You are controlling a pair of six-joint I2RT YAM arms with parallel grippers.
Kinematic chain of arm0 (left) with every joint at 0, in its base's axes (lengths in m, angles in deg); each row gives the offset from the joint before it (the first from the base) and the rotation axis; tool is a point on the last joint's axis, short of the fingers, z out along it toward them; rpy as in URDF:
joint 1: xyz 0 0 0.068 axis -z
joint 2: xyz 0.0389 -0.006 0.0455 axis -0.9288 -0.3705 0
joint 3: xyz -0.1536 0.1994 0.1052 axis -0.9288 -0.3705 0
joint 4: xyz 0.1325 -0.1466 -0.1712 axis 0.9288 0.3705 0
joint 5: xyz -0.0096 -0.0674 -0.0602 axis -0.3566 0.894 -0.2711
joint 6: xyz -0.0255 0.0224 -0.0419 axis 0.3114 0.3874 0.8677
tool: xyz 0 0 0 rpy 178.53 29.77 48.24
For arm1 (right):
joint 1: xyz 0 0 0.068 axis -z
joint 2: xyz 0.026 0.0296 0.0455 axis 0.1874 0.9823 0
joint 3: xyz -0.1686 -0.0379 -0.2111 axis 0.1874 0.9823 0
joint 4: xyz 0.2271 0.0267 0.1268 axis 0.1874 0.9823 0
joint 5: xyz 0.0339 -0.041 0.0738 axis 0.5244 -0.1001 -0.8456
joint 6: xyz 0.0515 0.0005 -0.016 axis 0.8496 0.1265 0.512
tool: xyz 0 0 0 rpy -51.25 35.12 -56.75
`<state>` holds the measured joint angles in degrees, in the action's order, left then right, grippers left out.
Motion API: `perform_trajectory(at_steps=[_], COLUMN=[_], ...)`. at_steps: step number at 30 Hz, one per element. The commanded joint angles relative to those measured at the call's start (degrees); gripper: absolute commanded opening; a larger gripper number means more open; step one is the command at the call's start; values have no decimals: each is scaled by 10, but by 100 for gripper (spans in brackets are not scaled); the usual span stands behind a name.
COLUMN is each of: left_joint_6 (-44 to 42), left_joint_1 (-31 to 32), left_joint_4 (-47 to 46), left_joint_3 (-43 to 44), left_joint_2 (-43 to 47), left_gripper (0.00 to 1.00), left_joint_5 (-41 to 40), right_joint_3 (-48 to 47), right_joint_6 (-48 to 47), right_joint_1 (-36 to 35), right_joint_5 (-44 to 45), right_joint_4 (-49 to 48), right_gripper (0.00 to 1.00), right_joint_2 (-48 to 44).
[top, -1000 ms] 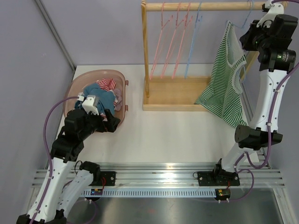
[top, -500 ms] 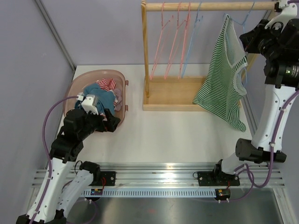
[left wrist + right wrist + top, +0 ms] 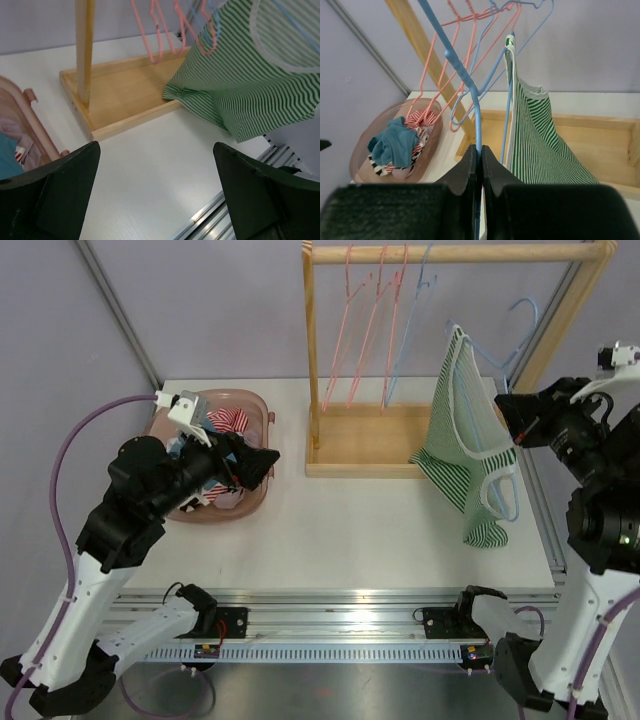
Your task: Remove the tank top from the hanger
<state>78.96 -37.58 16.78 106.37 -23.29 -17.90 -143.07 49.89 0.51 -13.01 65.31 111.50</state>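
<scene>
A green-and-white striped tank top (image 3: 465, 440) hangs on a blue hanger (image 3: 520, 312) that is off the rail, in front of the wooden rack's right end. My right gripper (image 3: 508, 420) is shut on the hanger's arm, just below the neck. In the right wrist view the gripper (image 3: 481, 150) pinches the blue wire (image 3: 470, 85), and the tank top (image 3: 540, 140) hangs just to the right. My left gripper (image 3: 262, 462) is open and empty, raised by the basket and pointing right. In the left wrist view the gripper (image 3: 156, 150) faces the tank top (image 3: 250, 85) from a distance.
The wooden rack (image 3: 375, 440) still carries pink hangers (image 3: 360, 330) and one blue hanger (image 3: 410, 330) on its rail. A pink basket (image 3: 262, 410) of clothes sits at the left. The table's right edge lies just past the tank top.
My right arm has brought the hanger and tank top off the rail, toward the front. My left arm has risen from the basket and swung toward the right.
</scene>
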Motion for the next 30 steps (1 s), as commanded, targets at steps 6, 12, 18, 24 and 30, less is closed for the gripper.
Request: perform_trajectory(at_steps=[6,12,18,24,30], left_joint_6=[-102,-220,-266,-288,-304], left_joint_1=[207,359,421,432,432], left_joint_4=[-88,-137,-214,-285,-294], left_joint_3=[169,223,205,194,205], left_joint_2=[-100,-171,-217,-243,-270], left_gripper=[99,99,99,99,92], left_joint_5=[-137,-215,-284,-326,-354], right_joint_3=[0,-77,-89,-108,-97], right_joint_6=[26,25,44,51,59], right_joint_1=[-31,-84,-134,-167,-180], right_joint_5=[-40,-43,-83,-110,-140], right_joint_4=[82,136,121,111,98], right_gripper=[0,0,0,0,0], right_joint_2=[-94,-108,-115,-116,-122])
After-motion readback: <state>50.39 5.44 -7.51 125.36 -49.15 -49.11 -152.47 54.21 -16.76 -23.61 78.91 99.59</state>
